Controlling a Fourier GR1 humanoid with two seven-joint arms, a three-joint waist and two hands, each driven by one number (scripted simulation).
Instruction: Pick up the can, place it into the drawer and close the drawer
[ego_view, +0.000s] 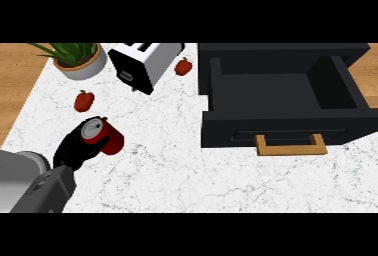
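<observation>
While the left hand (74, 147) curls round the can (102, 135), it should lift it straight, then carry it right over the open drawer (277, 95).

The can (105, 136) is red with a silver top, held by the black left hand (74, 150) on a grey forearm. The drawer (284, 131) at three o'clock is black with a tan handle (291, 145). The counter (192, 175) is white, veined grey. At eleven o'clock sit a white-and-black toaster (144, 62) and two red peppers (84, 101).

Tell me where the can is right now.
Head view, lower left: the red can sits in the left hand, below a red pepper, left of the open drawer.
</observation>
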